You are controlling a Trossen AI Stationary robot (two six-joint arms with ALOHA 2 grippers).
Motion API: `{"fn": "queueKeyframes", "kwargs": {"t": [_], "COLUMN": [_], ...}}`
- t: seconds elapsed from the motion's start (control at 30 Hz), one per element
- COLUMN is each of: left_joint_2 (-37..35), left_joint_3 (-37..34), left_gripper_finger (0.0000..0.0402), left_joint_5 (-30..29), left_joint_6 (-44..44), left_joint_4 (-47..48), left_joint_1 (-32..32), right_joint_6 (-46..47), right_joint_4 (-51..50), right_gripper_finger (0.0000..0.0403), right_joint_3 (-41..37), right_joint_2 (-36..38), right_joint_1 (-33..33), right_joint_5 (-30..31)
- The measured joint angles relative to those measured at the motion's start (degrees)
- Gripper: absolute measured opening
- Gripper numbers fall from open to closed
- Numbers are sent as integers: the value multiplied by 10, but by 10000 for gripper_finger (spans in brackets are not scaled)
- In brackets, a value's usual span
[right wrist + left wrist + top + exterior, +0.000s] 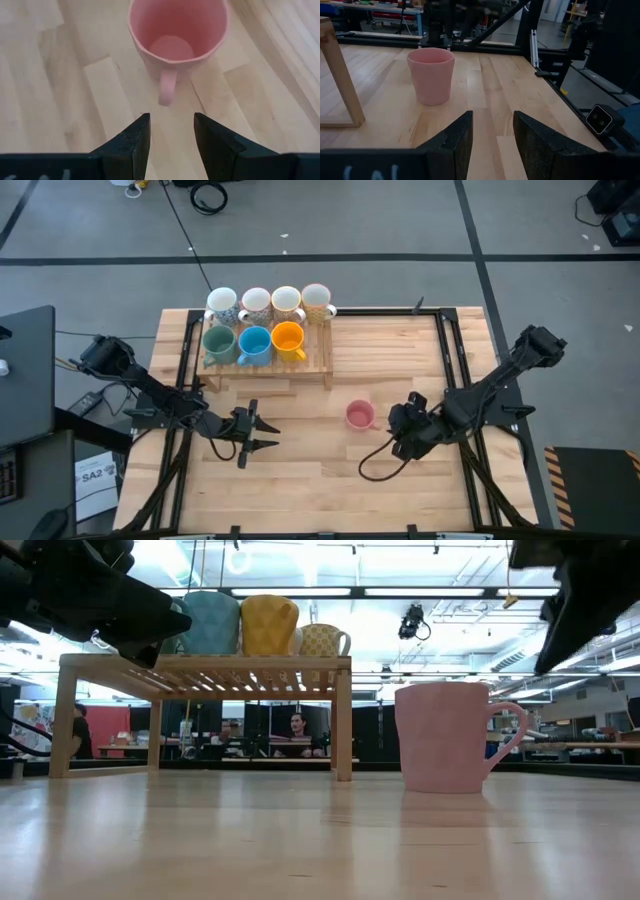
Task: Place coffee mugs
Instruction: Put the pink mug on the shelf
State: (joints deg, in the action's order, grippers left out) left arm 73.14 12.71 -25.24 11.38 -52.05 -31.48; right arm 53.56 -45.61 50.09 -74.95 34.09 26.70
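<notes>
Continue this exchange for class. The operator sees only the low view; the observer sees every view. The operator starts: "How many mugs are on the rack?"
Observer: Seven mugs stand on the rack, four behind and three in front.
Operator: Which way does the pink mug's handle point?
Observer: The pink mug has its handle pointing at the right gripper, whose jaws are open just short of it.
Operator: And the left gripper?
Observer: The left gripper is open and empty, on the mug's other side.

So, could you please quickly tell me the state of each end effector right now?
Left end effector: open, holding nothing, above the table.
Right end effector: open, holding nothing, just short of the pink mug handle.
</notes>
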Motion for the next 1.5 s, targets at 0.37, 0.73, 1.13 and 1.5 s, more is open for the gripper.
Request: {"fn": "queueKeyframes", "kwargs": {"t": [0.37,0.73,1.13,1.5], "left_joint_2": [0,0,0,0], "left_joint_3": [0,0,0,0], "left_gripper_finger": [148,148,148,148], "left_joint_5": [0,0,0,0], "left_joint_6": [0,0,0,-1], "left_joint_4": [0,-2,-4,-4], "left_joint_1": [0,0,0,0], "right_joint_6": [3,-12,-14,-32], "right_joint_4": [44,83,105,109], "right_gripper_finger": [158,158,158,113], "right_joint_3": [-19,-19,-19,-19], "right_joint_2": [-73,-100,-103,-103], "right_joint_1": [-15,-42,-64,-70], "right_joint_5": [19,22,18,-13]}}
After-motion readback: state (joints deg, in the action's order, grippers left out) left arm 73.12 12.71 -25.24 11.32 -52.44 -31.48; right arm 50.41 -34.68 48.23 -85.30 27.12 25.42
